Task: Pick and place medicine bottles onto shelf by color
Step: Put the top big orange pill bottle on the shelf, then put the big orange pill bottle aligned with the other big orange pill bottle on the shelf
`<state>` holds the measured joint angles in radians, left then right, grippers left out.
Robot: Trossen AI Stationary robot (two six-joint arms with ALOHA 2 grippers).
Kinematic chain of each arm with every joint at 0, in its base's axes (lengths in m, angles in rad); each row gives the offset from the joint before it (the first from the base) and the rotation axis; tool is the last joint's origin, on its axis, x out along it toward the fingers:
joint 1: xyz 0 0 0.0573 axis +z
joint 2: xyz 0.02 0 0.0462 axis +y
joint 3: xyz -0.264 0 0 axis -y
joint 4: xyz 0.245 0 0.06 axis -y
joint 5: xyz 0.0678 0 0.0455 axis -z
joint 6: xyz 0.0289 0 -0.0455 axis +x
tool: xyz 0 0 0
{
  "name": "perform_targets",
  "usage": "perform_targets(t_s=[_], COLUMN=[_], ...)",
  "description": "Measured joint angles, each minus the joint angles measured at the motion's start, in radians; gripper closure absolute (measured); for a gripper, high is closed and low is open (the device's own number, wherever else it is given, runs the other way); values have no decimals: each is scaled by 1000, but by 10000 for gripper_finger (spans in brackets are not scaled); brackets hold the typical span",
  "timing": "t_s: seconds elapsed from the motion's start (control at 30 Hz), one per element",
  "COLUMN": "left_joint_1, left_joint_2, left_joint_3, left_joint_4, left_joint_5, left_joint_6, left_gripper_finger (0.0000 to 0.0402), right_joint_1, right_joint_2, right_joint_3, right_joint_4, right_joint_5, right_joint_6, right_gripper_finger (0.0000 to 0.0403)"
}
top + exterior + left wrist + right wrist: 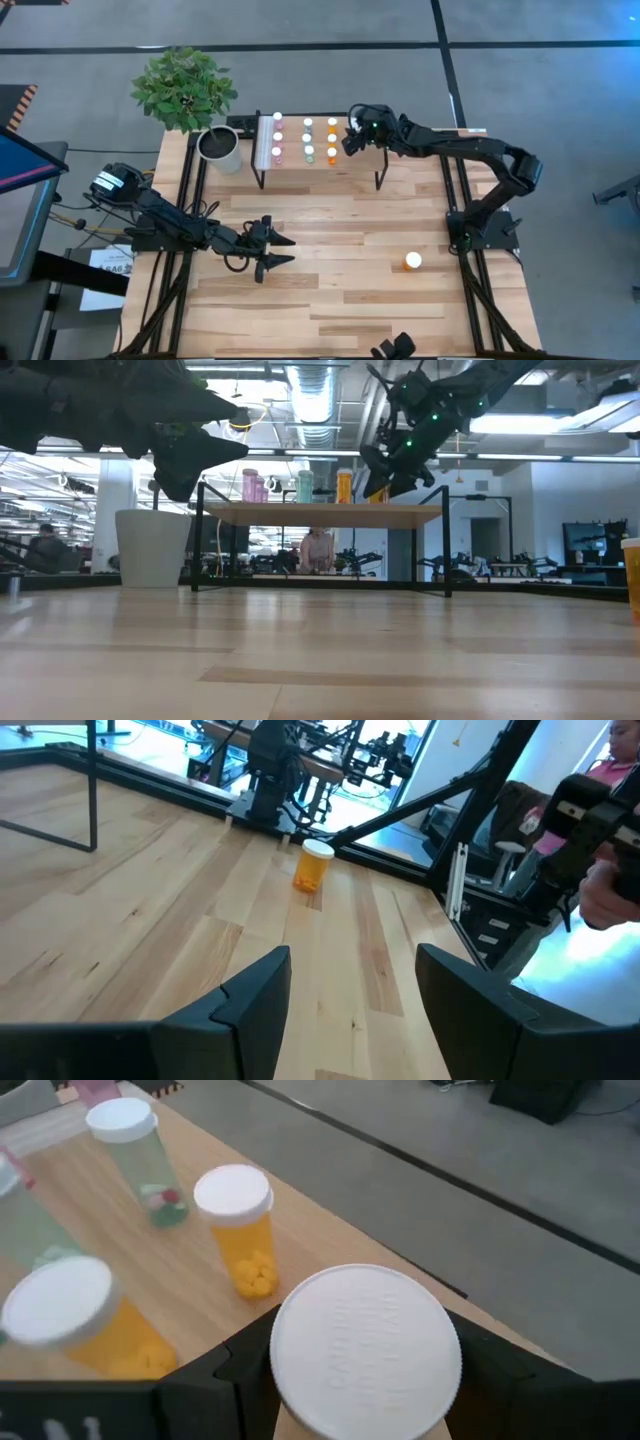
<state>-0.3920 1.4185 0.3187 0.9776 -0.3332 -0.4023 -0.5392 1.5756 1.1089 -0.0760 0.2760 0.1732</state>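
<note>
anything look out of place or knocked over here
Nothing is tipped or spilled. One orange bottle stands upright alone on the table, away from the rows on the shelf. The right gripper holds another bottle at the shelf's edge.

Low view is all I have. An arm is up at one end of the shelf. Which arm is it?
Observer: The right one. From above, the right pincer is at the shelf's right end.
Operator: Is it carrying anything?
Observer: Yes. Its wrist view shows a capped bottle gripped in the pincer, over the shelf's corner beside two orange-filled ones.
Operator: I see something orange at my edge. Where is it?
Observer: That's an orange bottle, standing alone on the table in front of the right arm's base.
Operator: And the left arm?
Observer: The left pincer is open and empty over mid-table, pointing at that bottle.
</note>
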Motion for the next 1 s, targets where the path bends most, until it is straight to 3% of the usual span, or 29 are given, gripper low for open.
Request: perform_targets(t_s=[0.5,1.0], left_joint_1=[0,0], left_joint_2=[0,0], left_joint_3=[0,0], left_joint_4=[6,7], left_joint_5=[0,2], left_joint_6=[-2,-6], left_gripper_finger=[198,198], right_joint_1=[11,11], right_joint_2=[-99,-107], right_joint_3=[-1,-1], right_joint_4=[-54,-98], right_joint_5=[0,11], right_joint_6=[-17,-32], right_gripper_finger=[132,130])
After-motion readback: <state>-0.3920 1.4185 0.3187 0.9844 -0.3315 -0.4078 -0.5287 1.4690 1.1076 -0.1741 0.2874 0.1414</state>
